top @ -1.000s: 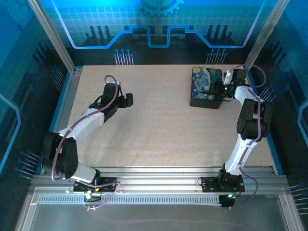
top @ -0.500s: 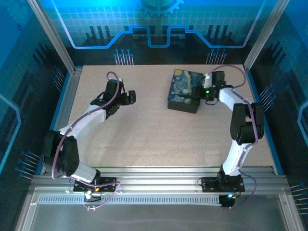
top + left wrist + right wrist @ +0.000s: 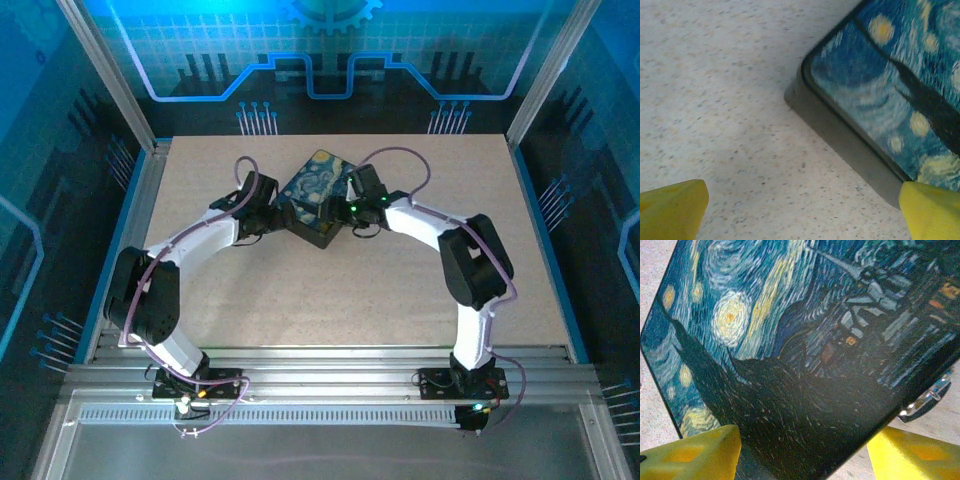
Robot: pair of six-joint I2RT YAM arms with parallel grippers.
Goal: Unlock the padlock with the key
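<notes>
My left pincer (image 3: 802, 212) stands wide, holding nothing, left of box (image 3: 315, 195). Right pincer (image 3: 807, 452) straddles it, grip unclear. Metal fitting (image 3: 927, 397) half-hidden.

No readable text, label or number is showing anywhere: the box (image 3: 312, 190) is carrying only a swirling night-sky painting (no lettering), and the tabletop (image 3: 400, 290) is showing plain speckle.

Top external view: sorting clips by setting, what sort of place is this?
Probably a lab robot cell: a speckled table fenced by aluminium rails, blue printed backdrop panels behind.
</notes>
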